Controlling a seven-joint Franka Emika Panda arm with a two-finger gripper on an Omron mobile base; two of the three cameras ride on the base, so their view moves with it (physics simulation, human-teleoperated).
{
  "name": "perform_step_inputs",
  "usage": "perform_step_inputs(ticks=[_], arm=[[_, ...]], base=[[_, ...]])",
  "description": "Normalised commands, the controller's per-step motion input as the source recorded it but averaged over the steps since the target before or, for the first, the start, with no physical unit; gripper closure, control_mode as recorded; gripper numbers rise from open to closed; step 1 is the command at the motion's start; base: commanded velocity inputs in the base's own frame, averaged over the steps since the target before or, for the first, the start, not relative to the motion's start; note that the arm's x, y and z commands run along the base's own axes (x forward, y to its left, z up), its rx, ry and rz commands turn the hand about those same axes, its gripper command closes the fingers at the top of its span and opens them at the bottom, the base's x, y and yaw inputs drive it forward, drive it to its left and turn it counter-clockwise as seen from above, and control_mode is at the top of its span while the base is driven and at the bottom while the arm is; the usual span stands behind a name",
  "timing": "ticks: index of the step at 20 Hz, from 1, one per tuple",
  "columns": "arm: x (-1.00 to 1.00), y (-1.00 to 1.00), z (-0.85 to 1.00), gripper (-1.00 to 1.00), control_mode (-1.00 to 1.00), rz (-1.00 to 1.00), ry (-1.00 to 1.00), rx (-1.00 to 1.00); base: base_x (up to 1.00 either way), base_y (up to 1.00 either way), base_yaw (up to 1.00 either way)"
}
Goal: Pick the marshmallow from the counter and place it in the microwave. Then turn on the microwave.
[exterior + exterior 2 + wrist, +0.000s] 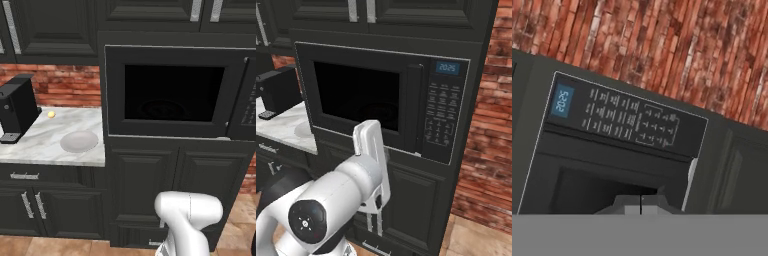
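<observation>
The microwave, a big matte-black box with a dark glass door shut, a black bar handle and a flat keypad under a blue clock, sits built into dark panelled cabinets beside red brick. The claw is fully closed with nothing in it, aimed toward the keypad, whose buttons look stiff and want a firm fingertip press. I cannot find the marshmallow; on the veined marble counter lie 1 round grey plate and 1 yellow ball.
</observation>
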Motion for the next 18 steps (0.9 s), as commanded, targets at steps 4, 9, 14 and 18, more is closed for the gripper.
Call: perform_step_inputs(ticks=[4,9,14,18], arm=[[0.0,-0.14,-0.01,1.0,-1.0,-0.05,-0.04,0.11],[0.01,-0.12,-0.04,1.0,-1.0,-0.05,-0.03,0.1],[0.0,-0.08,-0.04,1.0,-1.0,-0.04,-0.05,0.08],[0.03,-0.02,-0.04,1.0,-1.0,-0.02,-0.06,0.08]], base=[[0.0,0.0,0.0],[0.0,0.0,0.0],[0.0,0.0,0.0],[0.0,0.0,0.0]])
